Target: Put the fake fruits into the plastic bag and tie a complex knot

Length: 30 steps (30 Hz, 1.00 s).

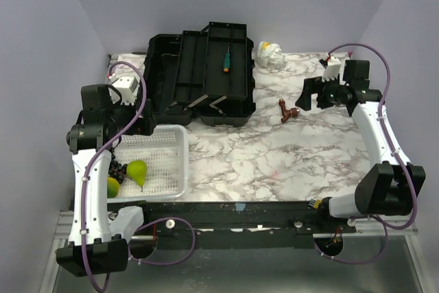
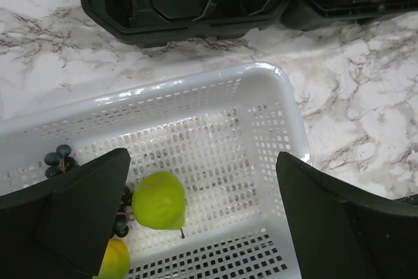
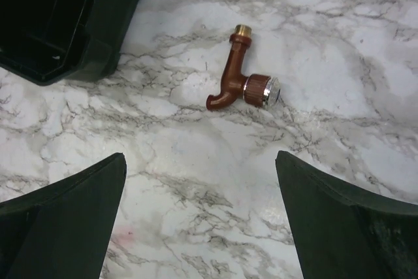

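The left gripper (image 2: 202,174) hung over the basket (image 2: 274,83) with its jaws wide apart and nothing between them. The right gripper (image 3: 201,168) was likewise spread and empty above the table (image 3: 339,44), near a brown tap (image 3: 238,76). In the basket lay a pear (image 2: 159,199) and, at the near edge, a second fruit (image 2: 114,261), with dark grapes (image 2: 59,158) beside them. Both looked light, hard and glossy, so probably slippery; a grip across the pear's widest part seemed safest. The bag (image 1: 269,55) sat crumpled well apart from them, by the toolbox (image 1: 202,73). It looked thin and limp, best pinched at an edge; its handles could not be made out.
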Motion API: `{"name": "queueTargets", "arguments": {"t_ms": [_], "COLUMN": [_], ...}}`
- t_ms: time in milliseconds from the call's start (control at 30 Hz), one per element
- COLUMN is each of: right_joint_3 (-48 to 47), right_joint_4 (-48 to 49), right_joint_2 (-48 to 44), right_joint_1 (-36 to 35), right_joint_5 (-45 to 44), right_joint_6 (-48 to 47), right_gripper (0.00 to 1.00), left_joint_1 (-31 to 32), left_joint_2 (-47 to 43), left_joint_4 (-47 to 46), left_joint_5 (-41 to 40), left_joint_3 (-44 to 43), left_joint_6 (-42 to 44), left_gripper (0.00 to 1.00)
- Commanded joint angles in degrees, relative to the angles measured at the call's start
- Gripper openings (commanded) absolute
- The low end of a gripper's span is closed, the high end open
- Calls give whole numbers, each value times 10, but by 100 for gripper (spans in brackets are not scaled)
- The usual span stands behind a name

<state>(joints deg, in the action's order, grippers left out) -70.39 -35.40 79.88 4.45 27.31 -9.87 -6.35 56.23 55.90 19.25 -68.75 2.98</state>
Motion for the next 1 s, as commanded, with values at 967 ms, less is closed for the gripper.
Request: {"name": "queueTargets", "arguments": {"t_ms": [967], "right_joint_3": [-532], "right_joint_4": [315], "right_joint_2": [607], "right_joint_1": [-119], "right_joint_5": [-173], "right_joint_6": [-131], "right_gripper": [100], "left_joint_1": [2], "left_joint_2": [-34], "left_joint_4": [-164], "left_joint_5": [14], "left_joint_3": [-7], "left_joint_6": [-101], "left_gripper": [98]}}
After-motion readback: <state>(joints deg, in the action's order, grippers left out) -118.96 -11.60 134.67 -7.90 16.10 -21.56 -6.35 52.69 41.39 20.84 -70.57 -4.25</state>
